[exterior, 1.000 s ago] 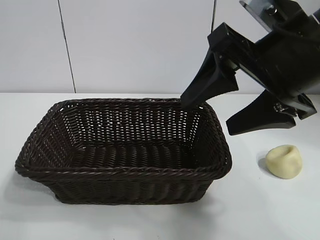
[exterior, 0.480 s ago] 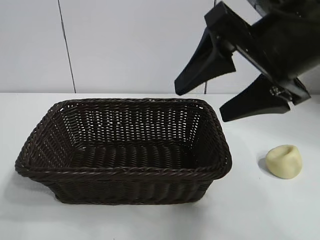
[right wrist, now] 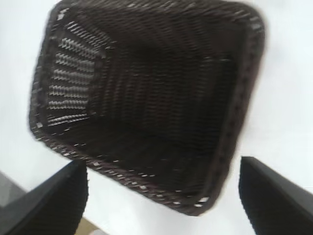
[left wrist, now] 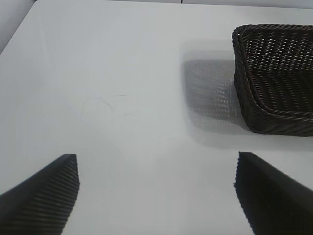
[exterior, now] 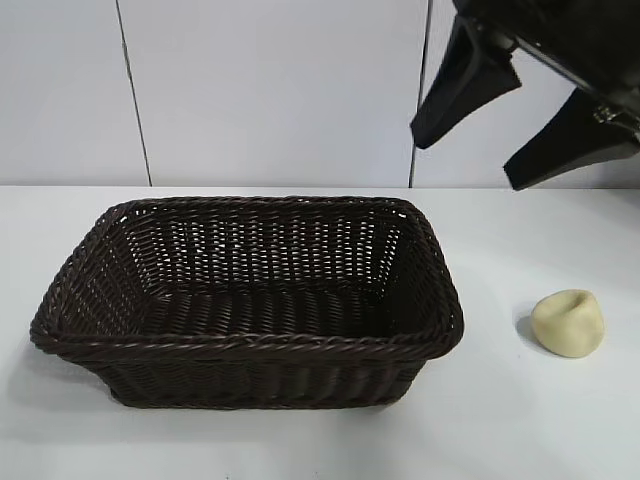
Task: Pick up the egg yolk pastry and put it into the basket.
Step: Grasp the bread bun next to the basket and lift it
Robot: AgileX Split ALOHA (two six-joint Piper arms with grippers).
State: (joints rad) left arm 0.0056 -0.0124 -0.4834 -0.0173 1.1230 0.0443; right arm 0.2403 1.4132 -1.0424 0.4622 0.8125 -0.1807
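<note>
The egg yolk pastry (exterior: 568,322), a pale cream lump with a creased top, lies on the white table to the right of the basket (exterior: 250,345). The dark brown wicker basket holds nothing. My right gripper (exterior: 463,162) hangs high above the basket's far right corner, open and empty, well above and behind the pastry. In the right wrist view the right gripper (right wrist: 163,161) looks down into the basket (right wrist: 239,112). The left gripper (left wrist: 156,156) is open over bare table, with one end of the basket (left wrist: 274,113) beyond it. The right wrist view shows part of the pastry at its bottom edge.
A white tabletop (exterior: 520,420) carries everything, with a pale panelled wall (exterior: 270,90) behind it. A table corner (left wrist: 34,4) shows in the left wrist view. Bare table lies between the basket and the pastry.
The right gripper has risen and moved right, from just over the basket's far right rim to high above it, staying open. The pastry and basket have not moved.
</note>
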